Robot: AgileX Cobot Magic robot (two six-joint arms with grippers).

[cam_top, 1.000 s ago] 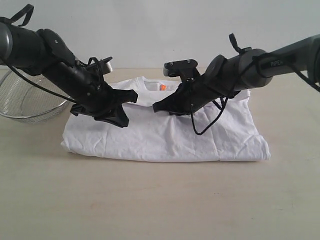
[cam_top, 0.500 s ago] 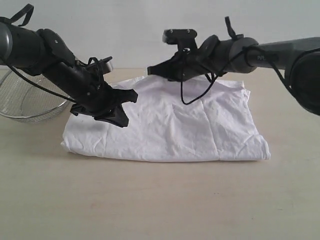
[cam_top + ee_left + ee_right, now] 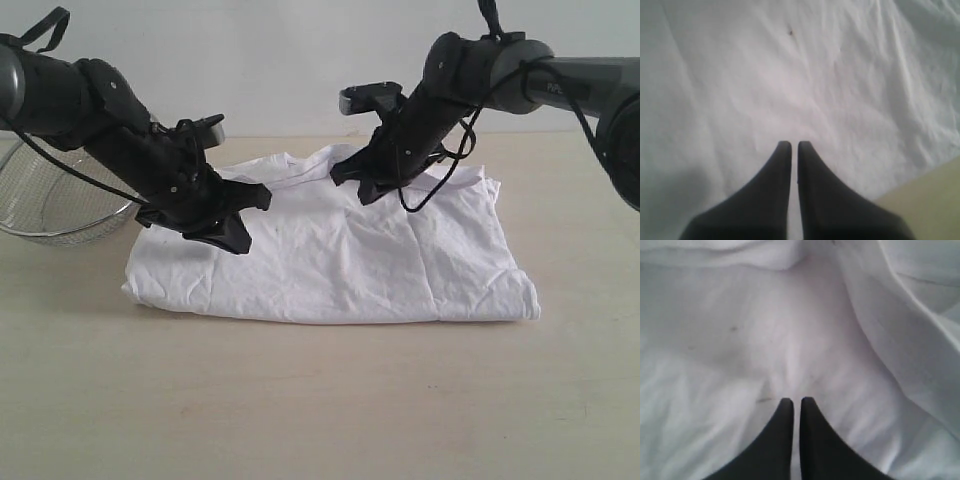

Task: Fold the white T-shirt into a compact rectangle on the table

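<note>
The white T-shirt (image 3: pixel 400 260) lies wrinkled on the table (image 3: pixel 320 400) as a wide folded rectangle, with its far edge bunched up near the neck. My left gripper (image 3: pixel 250 215) is shut low over the shirt's left part, and its jaws (image 3: pixel 790 144) hold nothing above the white cloth (image 3: pixel 790 75). My right gripper (image 3: pixel 350 182) is shut at the bunched far edge near the middle. In the right wrist view its jaws (image 3: pixel 796 400) point down at creased fabric (image 3: pixel 765 330), with no cloth between them. No lettering or tag shows.
A silver wire-mesh bowl (image 3: pixel 50 205) stands at the far left, behind the left arm. Black cables hang from the right arm over the shirt (image 3: pixel 420 195). Bare tabletop (image 3: pixel 935 185) runs along the shirt's front edge and to its right.
My right gripper rose toward the back, then came down on the shirt's far edge. The collar with its orange tag no longer shows. The left gripper barely moved.
</note>
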